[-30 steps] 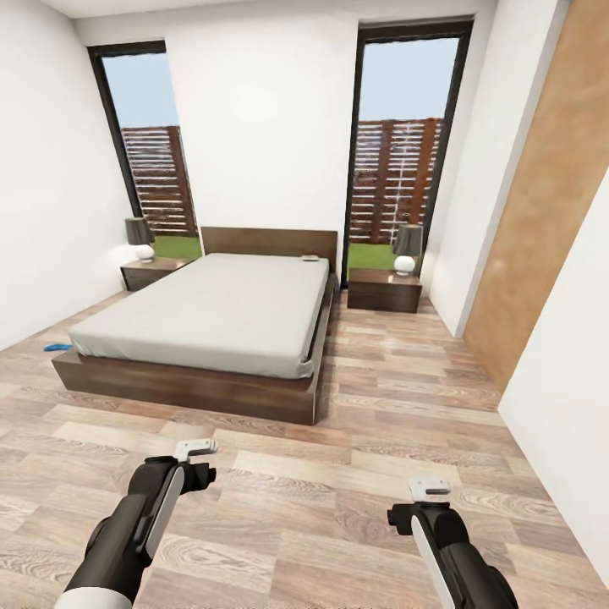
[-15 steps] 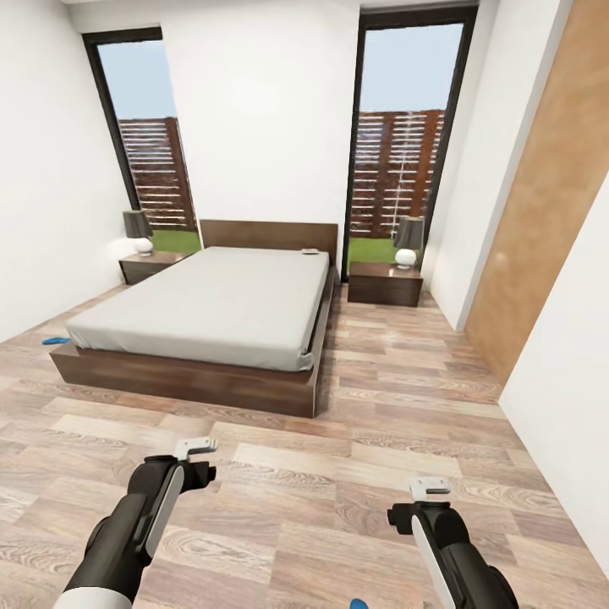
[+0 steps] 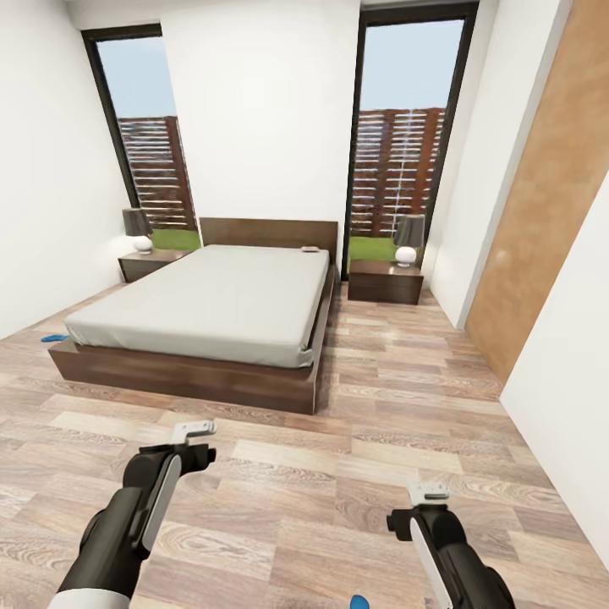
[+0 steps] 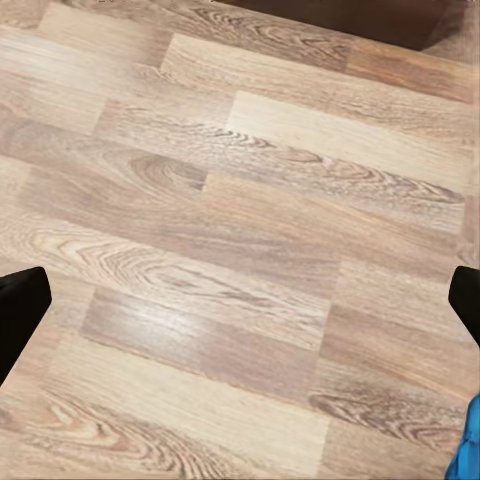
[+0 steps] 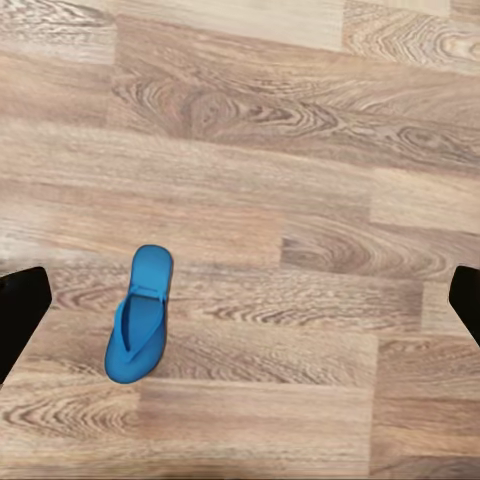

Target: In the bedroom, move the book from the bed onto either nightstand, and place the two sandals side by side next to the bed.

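Blue sandal point(image 5: 139, 313) has come into sight on the near floor, ready for picking; both tools gape empty.

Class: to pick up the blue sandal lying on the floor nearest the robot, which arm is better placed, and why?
Right. The sandal lies on the floor in full sight of the right wrist camera, its jaws open; the left wrist view catches only its edge.

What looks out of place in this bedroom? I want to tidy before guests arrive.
Two bright blue flat sandals lie far apart on the wood-plank floor: one by the left side of the dark-framed bed, the other alone near the robot. A small pale book sits on the mattress near the headboard.
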You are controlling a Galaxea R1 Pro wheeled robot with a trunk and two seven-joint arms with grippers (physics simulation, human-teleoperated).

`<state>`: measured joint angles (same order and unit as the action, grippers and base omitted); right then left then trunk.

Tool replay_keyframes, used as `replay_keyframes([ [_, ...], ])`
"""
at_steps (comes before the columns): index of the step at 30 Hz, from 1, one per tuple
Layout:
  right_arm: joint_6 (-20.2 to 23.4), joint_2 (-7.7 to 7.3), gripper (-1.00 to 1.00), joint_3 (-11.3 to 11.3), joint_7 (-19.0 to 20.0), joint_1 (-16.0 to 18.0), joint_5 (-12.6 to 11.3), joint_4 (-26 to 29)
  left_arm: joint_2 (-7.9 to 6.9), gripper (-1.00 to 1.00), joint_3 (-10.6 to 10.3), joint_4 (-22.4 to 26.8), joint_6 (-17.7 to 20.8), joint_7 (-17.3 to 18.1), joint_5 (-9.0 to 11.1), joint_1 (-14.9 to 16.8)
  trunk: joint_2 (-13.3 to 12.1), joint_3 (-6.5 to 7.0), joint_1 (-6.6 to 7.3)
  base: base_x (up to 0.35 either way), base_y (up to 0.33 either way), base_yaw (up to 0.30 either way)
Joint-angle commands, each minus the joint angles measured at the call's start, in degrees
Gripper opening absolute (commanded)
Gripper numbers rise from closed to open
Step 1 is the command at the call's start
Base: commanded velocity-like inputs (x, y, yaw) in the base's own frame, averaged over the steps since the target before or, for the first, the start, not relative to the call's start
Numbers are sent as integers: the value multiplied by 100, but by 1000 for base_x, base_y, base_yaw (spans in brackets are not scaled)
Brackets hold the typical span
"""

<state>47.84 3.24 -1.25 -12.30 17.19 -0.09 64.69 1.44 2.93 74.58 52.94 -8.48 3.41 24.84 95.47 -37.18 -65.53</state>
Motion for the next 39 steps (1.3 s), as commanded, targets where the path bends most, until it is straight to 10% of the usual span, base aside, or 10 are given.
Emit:
replay_keyframes([
  [1,24,0,100,-6,-22,39,-6,-89,22,100,5,30,21,-35,37,4,45,-24,-22,0,0,0],
  [17,-1240,1,100,17,38,1291,-489,-3106,176,100,-40,210,15,-43,28,-13,686,-311,-374,0,0,0],
  [39,-1271,8,100,-15,-14,1472,-544,-3472,186,100,-63,182,22,-51,26,-14,1569,-754,-857,0,0,0],
])
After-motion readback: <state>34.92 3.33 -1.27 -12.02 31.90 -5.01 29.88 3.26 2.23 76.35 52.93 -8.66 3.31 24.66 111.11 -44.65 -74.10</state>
